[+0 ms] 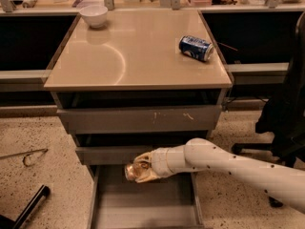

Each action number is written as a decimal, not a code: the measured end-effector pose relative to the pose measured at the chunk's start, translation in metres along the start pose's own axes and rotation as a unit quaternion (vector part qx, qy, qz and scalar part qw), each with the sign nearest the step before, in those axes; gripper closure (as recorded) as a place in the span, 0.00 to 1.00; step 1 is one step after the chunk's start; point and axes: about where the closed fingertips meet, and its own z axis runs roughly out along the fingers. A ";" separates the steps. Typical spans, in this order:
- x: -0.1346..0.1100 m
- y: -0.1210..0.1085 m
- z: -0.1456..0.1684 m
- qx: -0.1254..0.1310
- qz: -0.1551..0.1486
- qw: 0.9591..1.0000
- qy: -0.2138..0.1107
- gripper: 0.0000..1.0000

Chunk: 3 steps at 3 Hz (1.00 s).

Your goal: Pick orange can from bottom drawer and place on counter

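The gripper point(143, 167) hangs low in front of the grey cabinet, just above the open bottom drawer point(143, 206) and level with the lower edge of the middle drawer front point(109, 154). Its jaws are closed on the orange can point(134, 171) — the crumpled, shiny golden can is held clear of the drawer floor, with its end pointing to the left. How the jaws sit round the can is visible at its right end. The white arm point(224, 163) reaches in from the lower right, its pale wrist sleeve running straight into the gripper.

The bottom drawer is pulled well out toward the camera, and its flat grey floor and low side walls show below the can. Above it the two upper drawers stand slightly open; the top drawer front point(138, 119) has a few light scratches near the middle.

On the beige counter surface point(138, 56) a blue and white can point(196, 48) lies on its side near the middle of the right edge, and a white bowl point(93, 15) stands at the left rear corner — the two are well apart. A faint curved mark shows on the glossy top near its left side.

To the right of the cabinet stands a black chair point(286, 113), partly cut off by the edge. On the speckled floor point(43, 175) to the left lies a thin bent wire object point(26, 155), and a black bar point(31, 205) shows at the lower left corner.
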 end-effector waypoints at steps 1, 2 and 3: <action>-0.050 -0.030 -0.032 0.048 -0.048 0.998 0.012 1.00; -0.050 -0.030 -0.032 0.048 -0.048 0.998 0.012 1.00; -0.088 -0.050 -0.052 0.066 -0.079 0.995 -0.003 1.00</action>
